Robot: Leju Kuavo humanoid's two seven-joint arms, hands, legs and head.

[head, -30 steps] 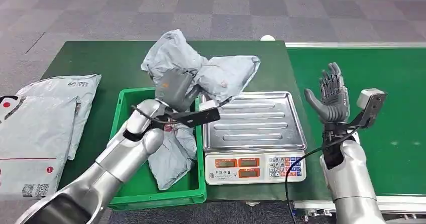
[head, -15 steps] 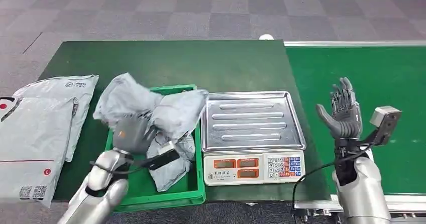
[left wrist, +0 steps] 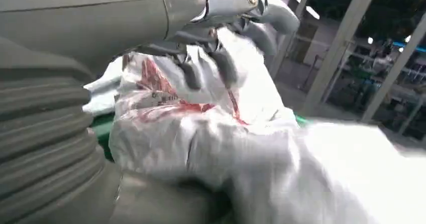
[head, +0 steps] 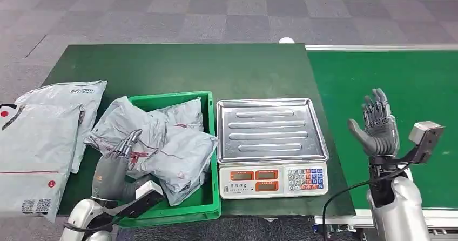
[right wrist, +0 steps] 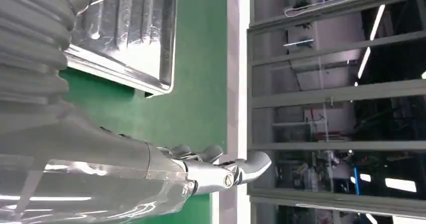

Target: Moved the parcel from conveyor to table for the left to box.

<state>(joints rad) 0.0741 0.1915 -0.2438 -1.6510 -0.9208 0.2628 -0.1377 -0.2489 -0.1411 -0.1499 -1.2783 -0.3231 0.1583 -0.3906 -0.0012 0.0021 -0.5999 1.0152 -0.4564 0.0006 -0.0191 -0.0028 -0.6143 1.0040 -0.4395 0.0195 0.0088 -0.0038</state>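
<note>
- Bench (head: pixel 178 68): dark green top, carries everything to the left of the belt.
- Conveyor (head: pixel 399 79): brighter green belt, directly right of the bench, edge to edge with it.
- Flat grey mailers (head: pixel 38 138): stacked at the bench's left end, printed labels facing up, beside the crate.
- Crate (head: pixel 208 160): green plastic, near front of bench, touching or just beside the scale's left side; cannot tell which.
- Scale (head: pixel 273 144): steel ribbed tray on top, display and keypad on the front face; between crate and conveyor.
- Parcel (head: pixel 156 144): crumpled grey bag with red print, lying in the crate on top of other grey bags; its left part bulges over the crate's left wall.
- Left hand (head: pixel 110 171): at the front left corner of the crate, fingers (left wrist: pixel 221 63) lying on the parcel's surface with the thumb under a fold. Open, no longer holding the bag; wrist view is blurred.
- Right hand (head: pixel 375 130): raised over the conveyor, palm upright, fingers spread apart, holding nothing. Well apart from the scale.
</note>
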